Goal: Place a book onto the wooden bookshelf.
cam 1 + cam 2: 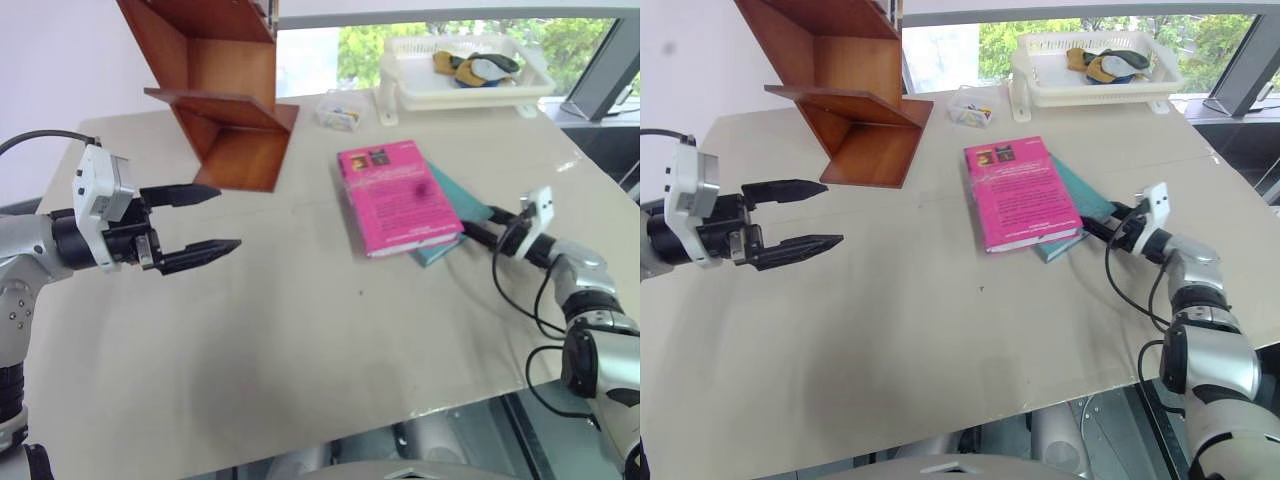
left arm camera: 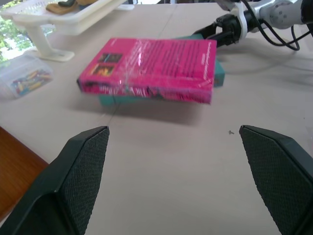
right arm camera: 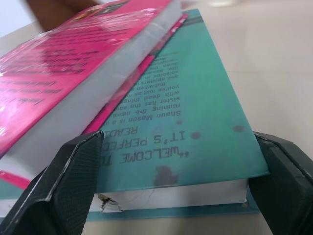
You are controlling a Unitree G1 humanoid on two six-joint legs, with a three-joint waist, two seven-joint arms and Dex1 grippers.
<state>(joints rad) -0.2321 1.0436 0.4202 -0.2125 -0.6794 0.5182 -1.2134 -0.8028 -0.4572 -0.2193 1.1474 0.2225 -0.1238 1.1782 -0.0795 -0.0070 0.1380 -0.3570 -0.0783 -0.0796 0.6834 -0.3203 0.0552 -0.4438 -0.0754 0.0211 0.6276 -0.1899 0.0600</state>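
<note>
At table right: right gripper nearer, jaws wide, flanking teal book corner under book; book long axis runs away from robot. Left gripper wide, empty, well apart.

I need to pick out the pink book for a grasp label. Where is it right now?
In the left eye view, the pink book lies flat right of table centre, stacked on the teal book, right of the wooden bookshelf.

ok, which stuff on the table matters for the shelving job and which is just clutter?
Job:
- pink book
- wooden bookshelf
- right pincer, open at the books' edge
- left pincer, open, apart

Clutter:
- teal book underneath
- white basket tray
- small clear box
</note>
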